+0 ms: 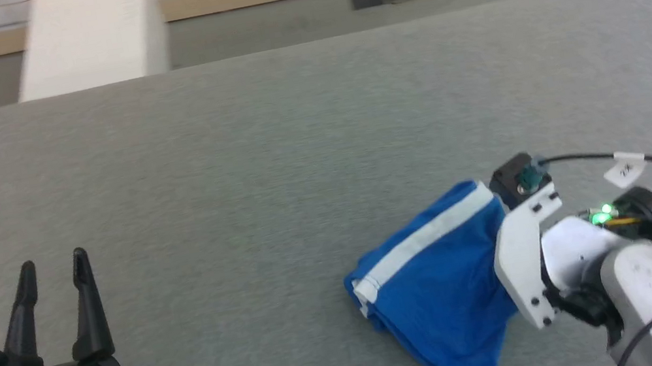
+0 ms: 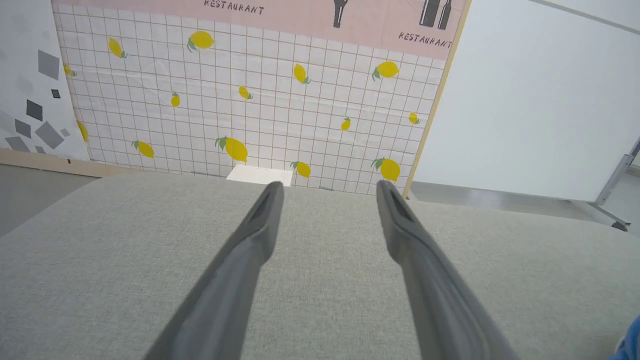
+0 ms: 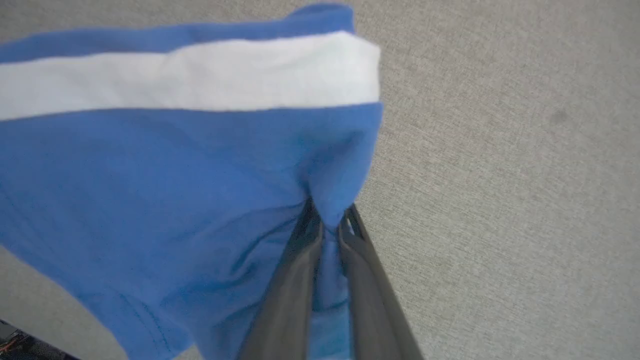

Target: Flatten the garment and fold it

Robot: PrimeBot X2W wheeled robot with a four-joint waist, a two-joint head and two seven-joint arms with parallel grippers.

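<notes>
A grey fabric-covered worktop [image 1: 268, 153] carries the garment [image 1: 435, 284], a pair of royal-blue shorts folded into a compact, fairly flat bundle. Beyond the garment, past the far edge of the worktop, stands a wall panel printed with lemons on a white grid [image 2: 250, 100] (the word RESTAURANT runs along its pink top band). A broad white stripe [image 1: 433, 231] crosses the garment's upper side. At the garment's right edge the right gripper [image 3: 327, 215] has its two dark fingers pressed nearly together on a pinched fold of the blue cloth, which puckers around their tips. Well to the left of the garment, the left gripper [image 1: 53, 263] sits over bare worktop with its fingers spread wide and nothing between them.
</notes>
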